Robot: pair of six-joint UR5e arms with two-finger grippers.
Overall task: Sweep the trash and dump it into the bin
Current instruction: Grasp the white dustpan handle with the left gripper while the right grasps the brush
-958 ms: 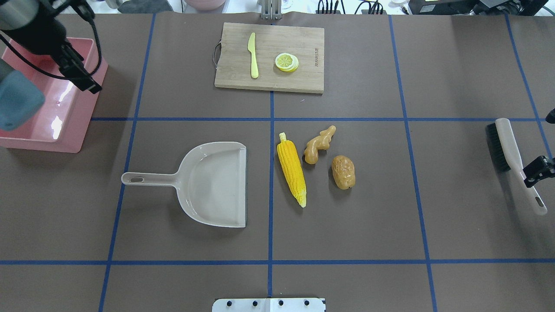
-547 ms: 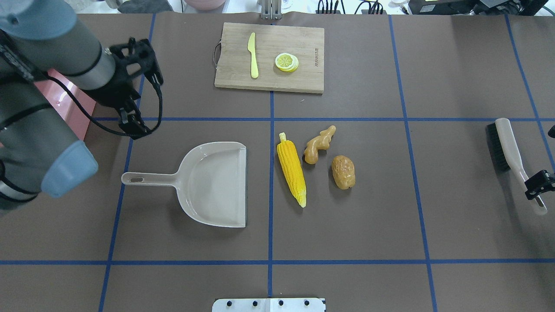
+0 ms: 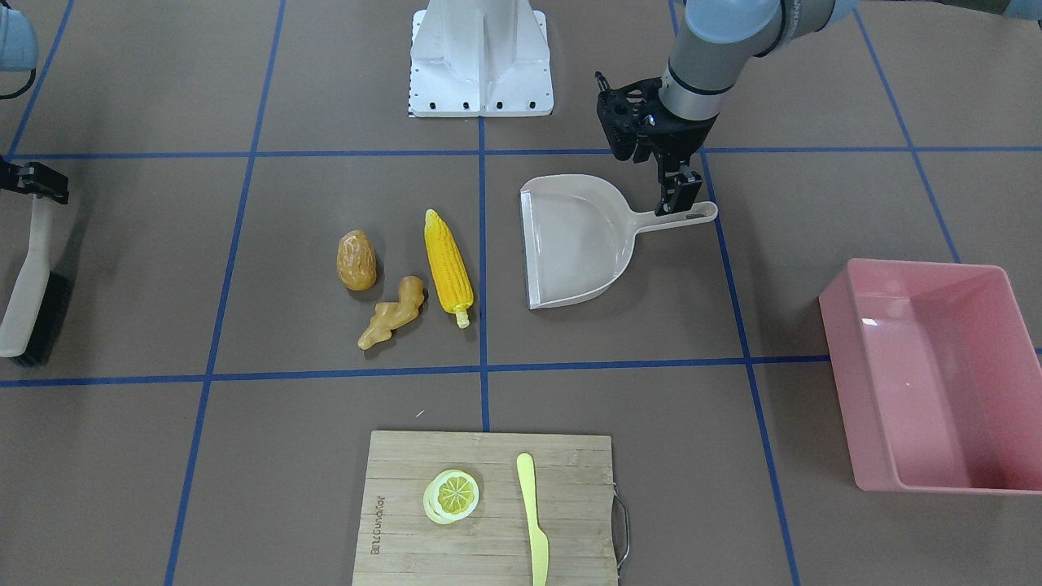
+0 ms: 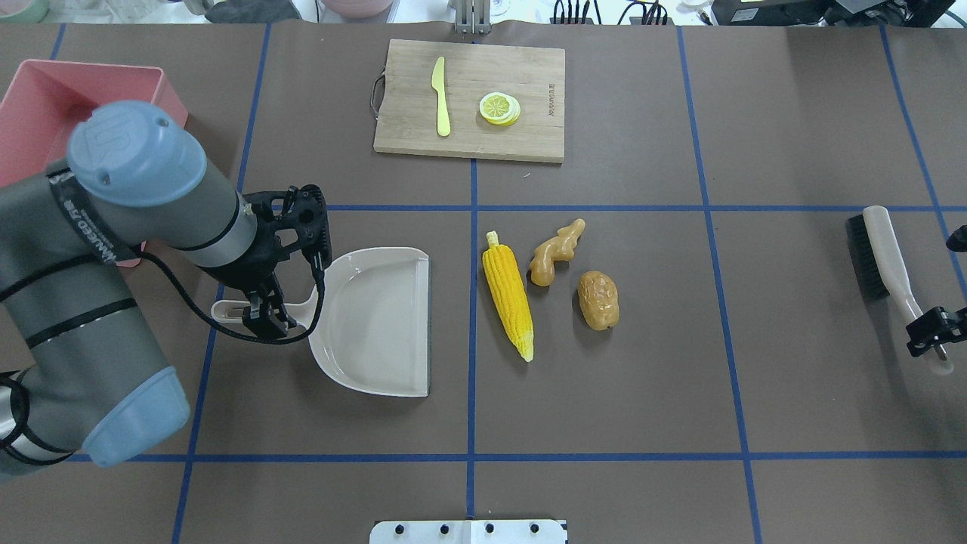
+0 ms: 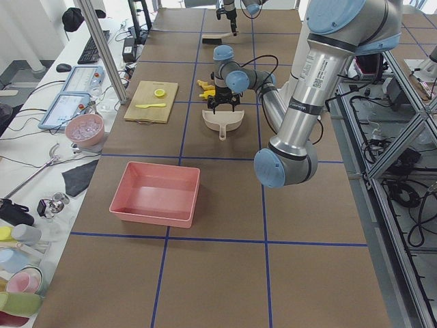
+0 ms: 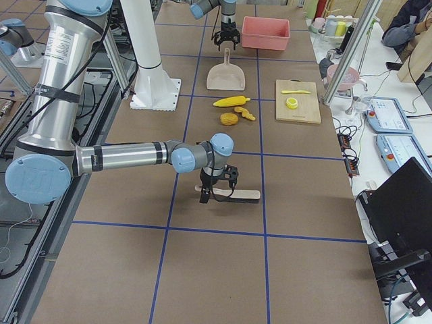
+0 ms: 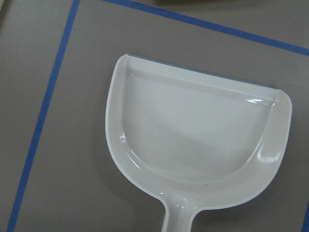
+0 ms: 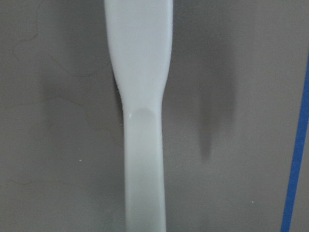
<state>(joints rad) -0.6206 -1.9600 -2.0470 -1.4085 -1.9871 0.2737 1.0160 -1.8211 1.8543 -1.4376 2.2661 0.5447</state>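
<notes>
Tool pickup looks like the step in hand. The left gripper hangs over the handle of the beige dustpan, and the right gripper sits over the handle end of the hand brush at the table's right edge.

To do it well, each gripper should close squarely across its handle, low to the table, so neither tool twists when lifted. The dustpan's open lip already faces the trash and should stay flat on the table.

The corn cob lies just beyond that lip, with the ginger root and potato close beside it. None of the three is touched. The pink bin stands well apart on the left and holds nothing.

Both pairs of fingers stand wide open. Both wrist views show only the tool below, with no fingertips. The right gripper is cut off at the frame edge, and the left arm covers part of the bin from overhead.
</notes>
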